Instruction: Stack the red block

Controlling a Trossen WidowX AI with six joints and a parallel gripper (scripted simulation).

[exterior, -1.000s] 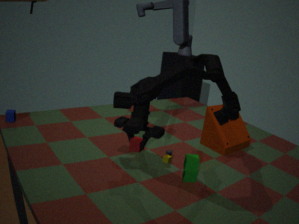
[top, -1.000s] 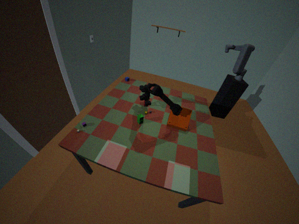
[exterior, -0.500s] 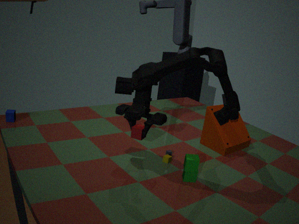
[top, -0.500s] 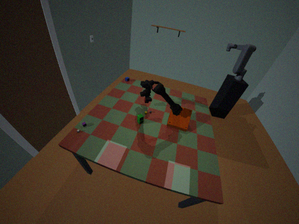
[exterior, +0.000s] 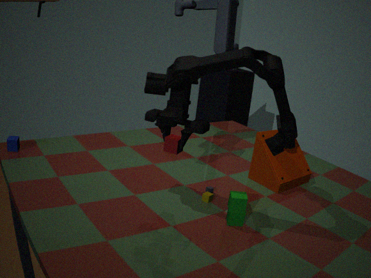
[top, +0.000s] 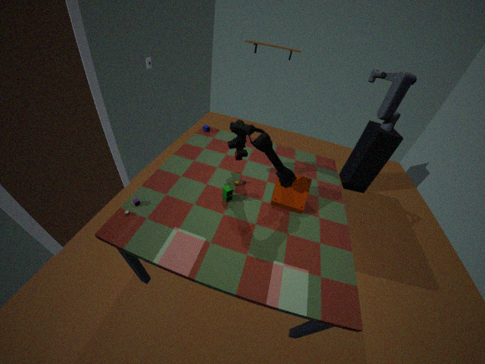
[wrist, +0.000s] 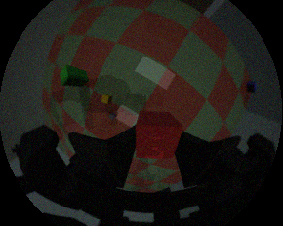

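Across the middle of the exterior view, checkered tabletop (exterior: 134, 179). Upper centre, tool (exterior: 174, 134) clamped on the red block (exterior: 171, 143), carried clear of the cloth. Lower right, well apart, green tower (exterior: 236, 208), upright. Just left of it, small yellow cube (exterior: 207, 197). Likely risks: nudging the narrow tower with a finger on descent, or releasing off-centre and tipping block and tower alike.

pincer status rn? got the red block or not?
Pincer: closed on the red block, lifted off the table.
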